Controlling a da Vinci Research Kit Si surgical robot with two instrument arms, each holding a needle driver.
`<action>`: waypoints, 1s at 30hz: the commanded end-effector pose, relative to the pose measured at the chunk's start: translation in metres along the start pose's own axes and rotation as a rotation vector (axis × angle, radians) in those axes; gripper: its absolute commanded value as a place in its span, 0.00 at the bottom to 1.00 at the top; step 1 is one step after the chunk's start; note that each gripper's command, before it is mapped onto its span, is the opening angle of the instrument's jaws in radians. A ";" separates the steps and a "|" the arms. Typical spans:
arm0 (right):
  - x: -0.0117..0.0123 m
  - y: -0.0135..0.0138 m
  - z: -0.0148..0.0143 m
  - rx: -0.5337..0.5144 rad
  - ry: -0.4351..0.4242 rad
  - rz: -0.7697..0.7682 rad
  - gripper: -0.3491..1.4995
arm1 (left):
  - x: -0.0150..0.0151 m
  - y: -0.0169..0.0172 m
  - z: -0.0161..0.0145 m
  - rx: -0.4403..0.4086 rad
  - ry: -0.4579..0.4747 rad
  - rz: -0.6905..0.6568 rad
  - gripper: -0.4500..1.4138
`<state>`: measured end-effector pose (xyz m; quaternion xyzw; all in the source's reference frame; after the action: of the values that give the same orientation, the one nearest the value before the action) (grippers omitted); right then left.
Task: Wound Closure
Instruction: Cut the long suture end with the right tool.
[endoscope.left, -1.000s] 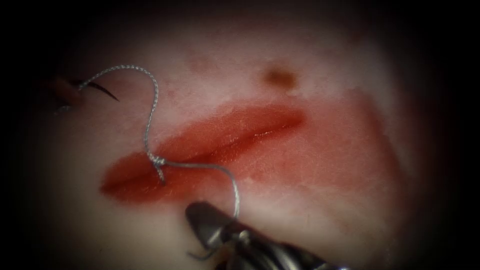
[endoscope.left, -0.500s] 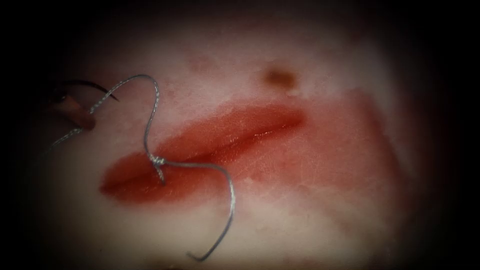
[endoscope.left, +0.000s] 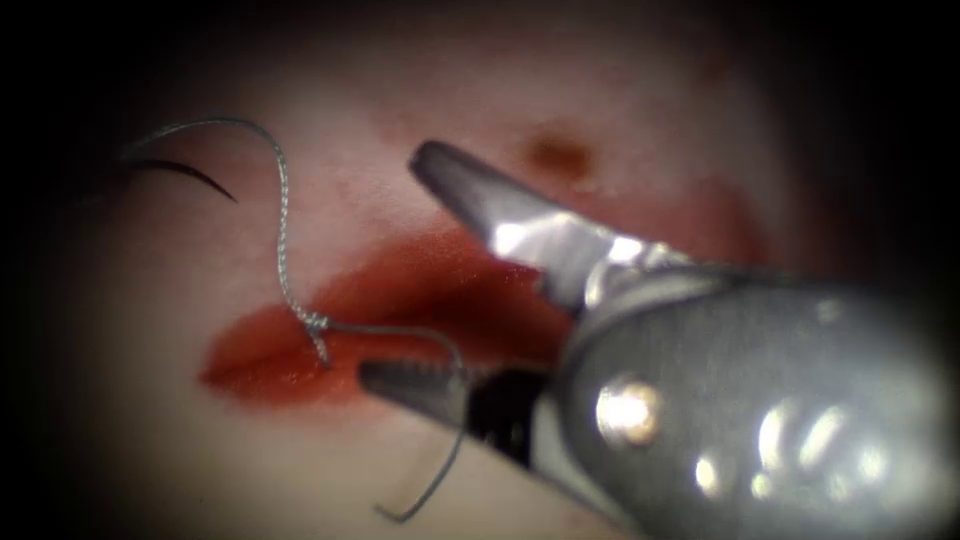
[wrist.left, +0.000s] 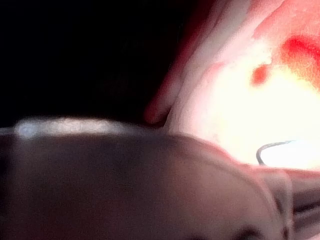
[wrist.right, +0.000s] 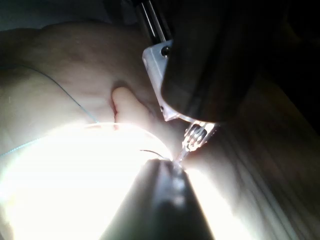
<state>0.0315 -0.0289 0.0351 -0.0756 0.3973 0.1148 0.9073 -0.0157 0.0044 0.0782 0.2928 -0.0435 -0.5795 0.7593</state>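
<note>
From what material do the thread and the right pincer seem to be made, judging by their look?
The thread, knotted at the cut, looks like a braided grey fibre: a fine twisted texture runs along it, with a dull sheen. The exact fibre cannot be told. The right pincer looks like polished metal: bright glints on its body, and small teeth on its lower jaw. It stands open, holding nothing.

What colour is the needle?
Dark, nearly black: the needle shows best in the endoscope view, left of the cut.

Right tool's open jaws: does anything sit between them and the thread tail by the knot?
Nothing visible does. The right tool has its jaws open, and the thread tail from the knot runs across the lower jaw.
</note>
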 end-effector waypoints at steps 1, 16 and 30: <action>0.0001 0.0005 0.0009 0.005 0.019 -0.001 0.83 | -0.0010 -0.0004 -0.0009 0.014 -0.005 0.001 0.00; -0.0067 -0.0003 0.0103 0.277 0.330 0.124 0.87 | -0.0020 -0.0036 -0.0065 0.024 -0.112 0.117 0.00; -0.0084 0.0008 0.0146 0.199 0.303 0.260 0.91 | -0.0034 -0.0082 -0.0048 0.017 -0.221 0.285 0.00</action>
<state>0.0349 -0.0268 0.0516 0.0601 0.5468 0.1826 0.8149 -0.0221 0.0068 0.0718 0.2271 -0.1716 -0.4909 0.8234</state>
